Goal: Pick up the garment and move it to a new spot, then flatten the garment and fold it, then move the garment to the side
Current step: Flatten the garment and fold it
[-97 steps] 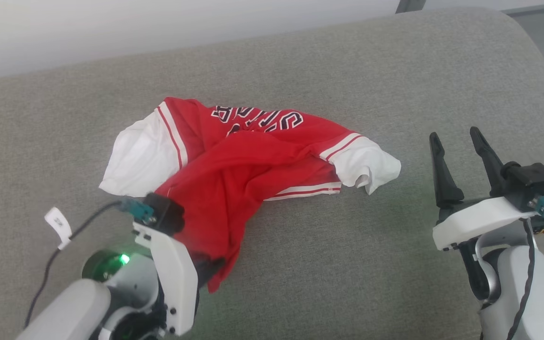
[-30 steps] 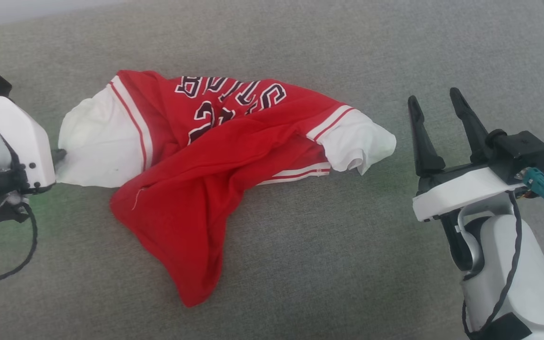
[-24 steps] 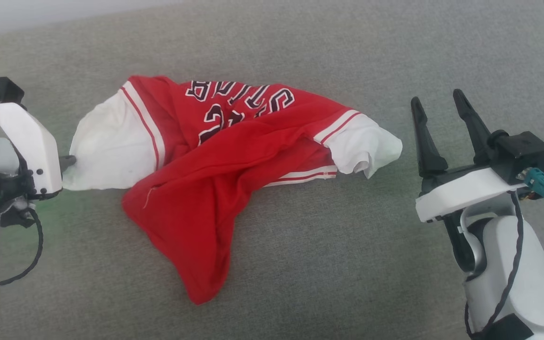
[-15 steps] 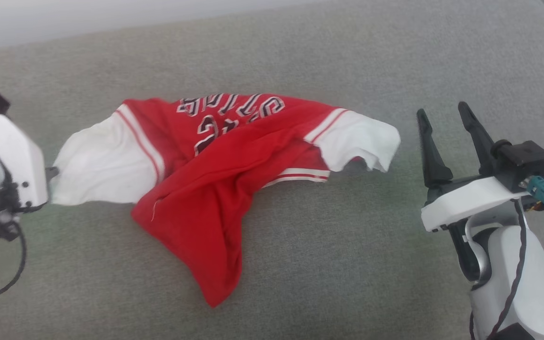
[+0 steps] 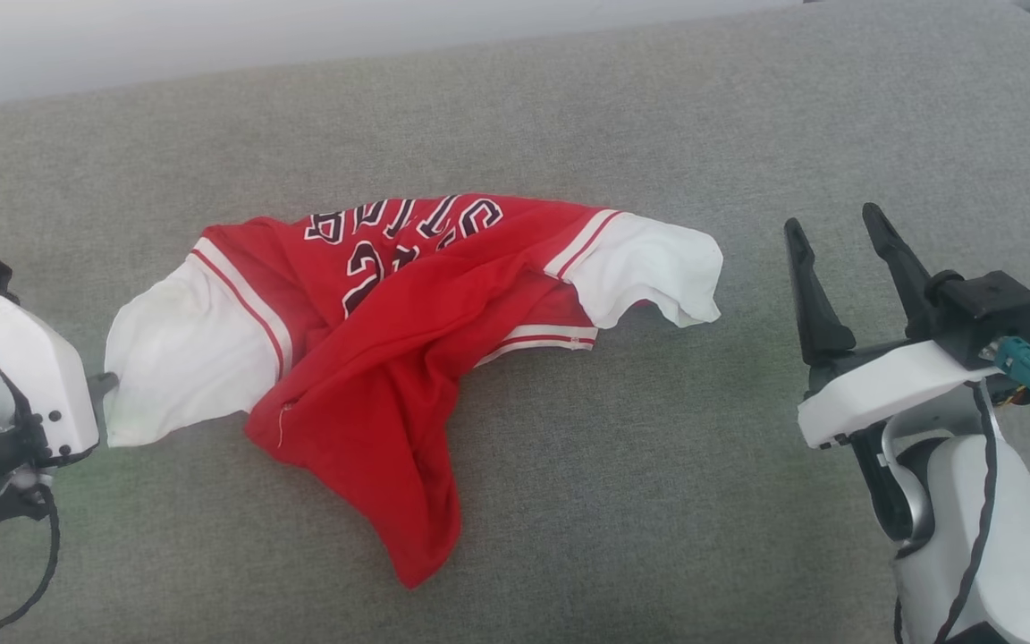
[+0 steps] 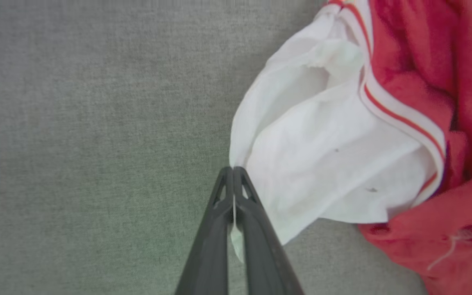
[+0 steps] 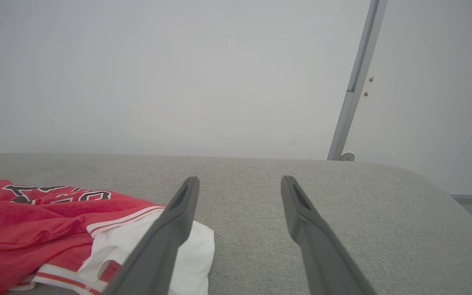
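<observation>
the garment [image 5: 372, 358] lies on the grey couch [image 5: 569, 98], about in the middle, between the two arms. it is bunched up, not flat. its long way runs from side to side. one white sleeve [image 5: 180, 358] points to the robot's left, and the other white sleeve [image 5: 649, 268] points to the robot's right. a red flap [image 5: 408, 501] of it trails toward the robot.

the left gripper [image 6: 233, 171] is squeezed tight. it has a thin bit of the edge of the left-side sleeve pinched between its fingers. a little white cloth pokes out between them in the left wrist view. so that end of the garment is held.

the right gripper [image 5: 832, 224] has its fingers wide apart and holds nothing. it stands out past the right-side sleeve. that sleeve lies to the left of those fingers, near but not touching.

i think the next job is to pull the garment flat. the right arm is the one to use, since it is nearer to the free sleeve. it needs to go left and down to reach that sleeve's edge. then both arms can pull apart along the garment's long way. the pinch on the left is small, so it might slip.
</observation>
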Motion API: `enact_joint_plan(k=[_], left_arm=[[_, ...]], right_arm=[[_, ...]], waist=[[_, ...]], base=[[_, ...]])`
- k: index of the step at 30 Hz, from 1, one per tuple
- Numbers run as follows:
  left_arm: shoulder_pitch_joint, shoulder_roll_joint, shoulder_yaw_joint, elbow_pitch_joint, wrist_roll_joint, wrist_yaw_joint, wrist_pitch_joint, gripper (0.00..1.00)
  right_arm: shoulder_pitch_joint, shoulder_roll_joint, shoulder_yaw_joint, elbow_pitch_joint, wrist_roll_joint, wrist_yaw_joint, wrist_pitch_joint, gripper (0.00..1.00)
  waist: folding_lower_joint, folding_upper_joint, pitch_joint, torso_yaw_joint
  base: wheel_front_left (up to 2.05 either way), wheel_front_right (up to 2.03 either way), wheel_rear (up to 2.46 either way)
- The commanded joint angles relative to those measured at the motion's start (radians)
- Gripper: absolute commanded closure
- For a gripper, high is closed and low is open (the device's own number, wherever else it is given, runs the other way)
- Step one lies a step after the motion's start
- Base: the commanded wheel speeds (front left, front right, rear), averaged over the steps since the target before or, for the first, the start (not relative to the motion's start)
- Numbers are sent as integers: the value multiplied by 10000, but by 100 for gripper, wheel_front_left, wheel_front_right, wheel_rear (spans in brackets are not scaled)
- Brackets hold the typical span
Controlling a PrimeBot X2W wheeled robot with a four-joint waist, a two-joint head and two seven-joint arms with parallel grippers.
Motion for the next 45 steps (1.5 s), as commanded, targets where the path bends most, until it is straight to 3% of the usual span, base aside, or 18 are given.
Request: enact_joint_plan(k=[1,2,8,18,32,45], left_arm=[[105,-56,23,72,25,-81,-242,23],[96,-119,30,121,37,-119,-351,0],[-49,-313,151,210,124,-298,-1070,0],[756,-538,485,-464,617,-870,-3649,0],[2747,-1247,946,-1176,1187,-849,-7359,0],[3295,-2080,1000,-1092,991,-938,-8751,0]], right_arm=[[70,-72,52,-58,33,-3,66,0],[75,-85,69,-63,54,-3,96,0],[129,-244,167,-95,156,-3,251,0],[192,-639,351,-113,423,-3,705,0],[241,-1553,1458,68,1452,-3,2463,0],[-585,-2312,2340,801,1836,-2,4299,0]], waist=[[0,0,-20,30],[0,0,-36,50],[0,0,-138,232],[0,0,-377,772],[0,0,-534,1765],[0,0,-185,2839]], base=[[0,0,0],[0,0,0],[0,0,0],[0,0,0],[0,0,0],[0,0,0]])
